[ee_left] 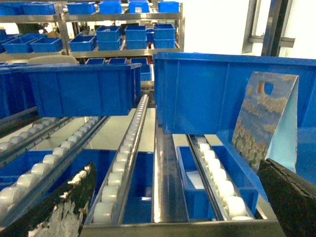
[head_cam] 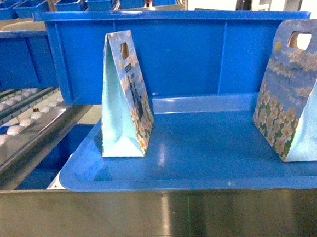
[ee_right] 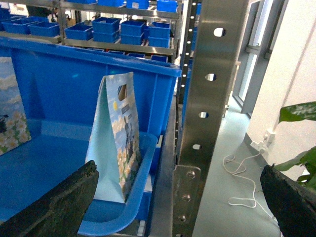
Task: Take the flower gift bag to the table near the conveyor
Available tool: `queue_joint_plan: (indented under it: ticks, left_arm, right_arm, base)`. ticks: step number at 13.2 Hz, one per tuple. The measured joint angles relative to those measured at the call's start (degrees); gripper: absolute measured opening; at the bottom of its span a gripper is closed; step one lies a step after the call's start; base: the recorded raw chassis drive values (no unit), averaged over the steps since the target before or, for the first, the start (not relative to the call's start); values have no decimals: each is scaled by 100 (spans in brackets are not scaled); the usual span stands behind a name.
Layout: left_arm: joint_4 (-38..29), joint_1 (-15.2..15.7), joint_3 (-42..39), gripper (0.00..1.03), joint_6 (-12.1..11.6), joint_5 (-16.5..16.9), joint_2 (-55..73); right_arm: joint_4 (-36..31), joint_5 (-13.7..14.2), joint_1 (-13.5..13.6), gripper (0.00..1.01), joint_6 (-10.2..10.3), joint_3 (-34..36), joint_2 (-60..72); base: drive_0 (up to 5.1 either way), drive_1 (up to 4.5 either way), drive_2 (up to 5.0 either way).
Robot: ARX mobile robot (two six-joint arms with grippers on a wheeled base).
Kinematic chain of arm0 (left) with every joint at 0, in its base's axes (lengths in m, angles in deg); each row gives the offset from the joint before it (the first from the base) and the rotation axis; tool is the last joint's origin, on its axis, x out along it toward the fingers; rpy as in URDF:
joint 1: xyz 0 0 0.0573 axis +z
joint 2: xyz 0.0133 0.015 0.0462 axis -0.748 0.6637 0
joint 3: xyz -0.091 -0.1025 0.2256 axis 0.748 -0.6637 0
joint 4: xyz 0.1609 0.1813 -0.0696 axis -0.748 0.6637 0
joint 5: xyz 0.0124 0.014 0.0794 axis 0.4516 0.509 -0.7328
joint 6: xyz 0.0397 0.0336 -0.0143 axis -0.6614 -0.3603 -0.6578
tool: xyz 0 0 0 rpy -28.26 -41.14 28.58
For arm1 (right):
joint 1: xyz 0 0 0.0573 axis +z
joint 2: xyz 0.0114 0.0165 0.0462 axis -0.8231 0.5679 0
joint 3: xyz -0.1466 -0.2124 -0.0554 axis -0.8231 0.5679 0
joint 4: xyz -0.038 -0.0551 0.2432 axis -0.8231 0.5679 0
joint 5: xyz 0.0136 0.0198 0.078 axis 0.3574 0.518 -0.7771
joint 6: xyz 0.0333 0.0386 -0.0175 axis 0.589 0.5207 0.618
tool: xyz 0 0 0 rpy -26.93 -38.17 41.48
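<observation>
The 2 flower gift bags stand upright in the blue tray, handles up for easy grasping, while the left gripper and the right gripper wait with fingers spread wide.

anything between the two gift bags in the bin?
Nothing. Head view shows only bare blue bin floor between the left bag and the right bag.

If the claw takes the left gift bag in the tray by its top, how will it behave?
The left gift bag looks like thin paper, so probably light and easily crushed. It stands tall on a narrow base, so a sideways nudge would likely tip it. The blue tray floor looks smooth, so it may slide.
</observation>
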Motion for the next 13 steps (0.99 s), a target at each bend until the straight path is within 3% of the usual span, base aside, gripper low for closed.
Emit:
queue_joint_plan:
  ticks: [2, 4, 5, 9, 13]
  left_arm:
    - [-929, -83, 192, 98, -13, 140, 1012]
    - [-1882, -299, 726, 98, -50, 201, 2227]
    - [-2103, -595, 1102, 98, -146, 177, 2927]
    - [-2135, -579, 1102, 98, -157, 157, 2894]
    - [-2138, -579, 1102, 98, -157, 155, 2892]
  right_arm:
    - [-649, 175, 343, 98, -83, -96, 750]
    - [-1355, 455, 750, 98, -101, -610, 1803]
    - [-1681, 907, 1300, 98, -212, -1067, 2610]
    - [-1753, 898, 1259, 98, -275, -1082, 2704]
    - [-2273, 817, 1257, 98, -302, -1574, 3768]
  base:
    - [0, 0, 0]
    - [0, 0, 0]
    - [0, 0, 0]
    - [0, 0, 0]
    - [0, 0, 0]
